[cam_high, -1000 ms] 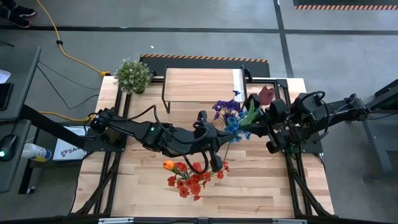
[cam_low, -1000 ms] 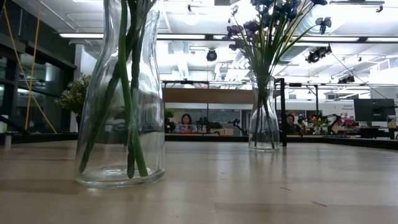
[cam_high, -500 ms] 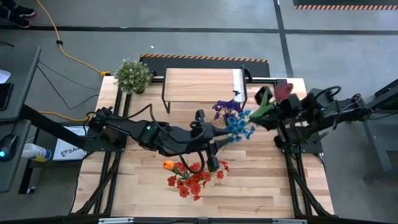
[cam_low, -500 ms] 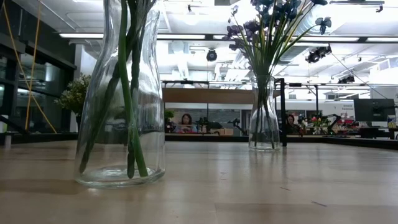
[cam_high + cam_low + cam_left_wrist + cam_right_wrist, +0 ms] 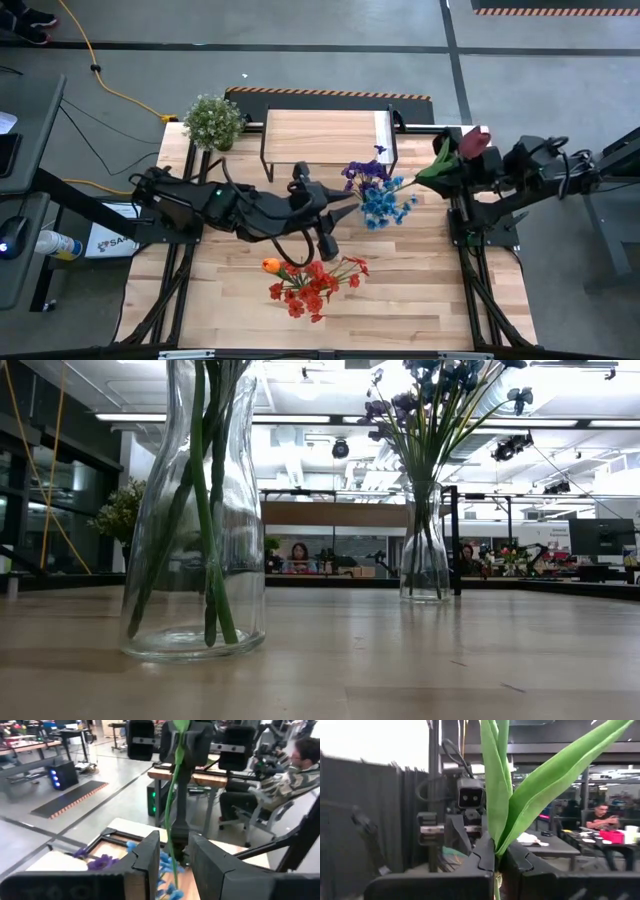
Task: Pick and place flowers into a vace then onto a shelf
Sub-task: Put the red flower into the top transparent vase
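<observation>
Since a second ago my right gripper [image 5: 462,170] had carried the maroon flower [image 5: 474,140] a little outward toward the table's right edge, clenched on its stem, which ran lengthwise toward the blue flowers [image 5: 383,203]. My left gripper [image 5: 352,203], jaws parted, had backed away. I read no writing.

maroon flower [image 5: 474,142]: gripper-held | shelf [image 5: 325,137]: bare, table's far edge

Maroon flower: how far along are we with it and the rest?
Done: red and orange flowers stand in one vase, blue and purple flowers in another. In hand: the right tool holds the maroon flower; the left tool is open beside the blue bunch. Left: the shelf holds no vase.
</observation>
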